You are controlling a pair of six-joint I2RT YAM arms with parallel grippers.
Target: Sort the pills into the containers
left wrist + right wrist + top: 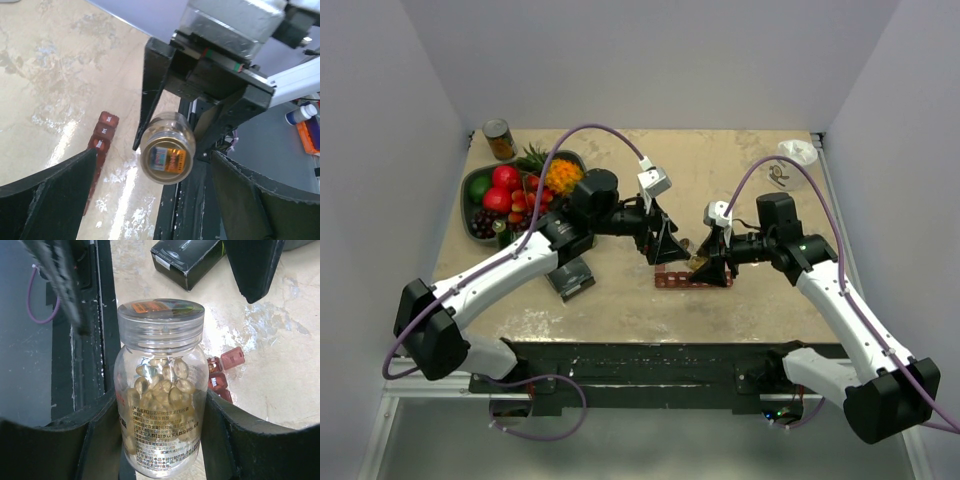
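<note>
the right gripper (160,432) is clamped on the bottle (160,405), pills (162,385) inside under a closed lid (161,315), near the containers (220,377) on the table (740,180). the left gripper (154,160) is spread wide, facing the lid. best to centre it on the lid, close squarely, then twist while the right holds firm.

Clear lidded bottle (160,390), orange sticker on the cap and printed label on its side, is clamped between the fingers of my right pincer (710,266). Black box (572,277) lies flat on the tan table (740,190), left of my left pincer (665,252) and a bit nearer. Farther left and beyond that pincer is a grey fruit bowl (470,185) packed with red, orange, green and dark fruit, with a tin can (500,139) just behind it. A white crumpled thing (798,151) sits in the far corner, well beyond and right of my right pincer.
</note>
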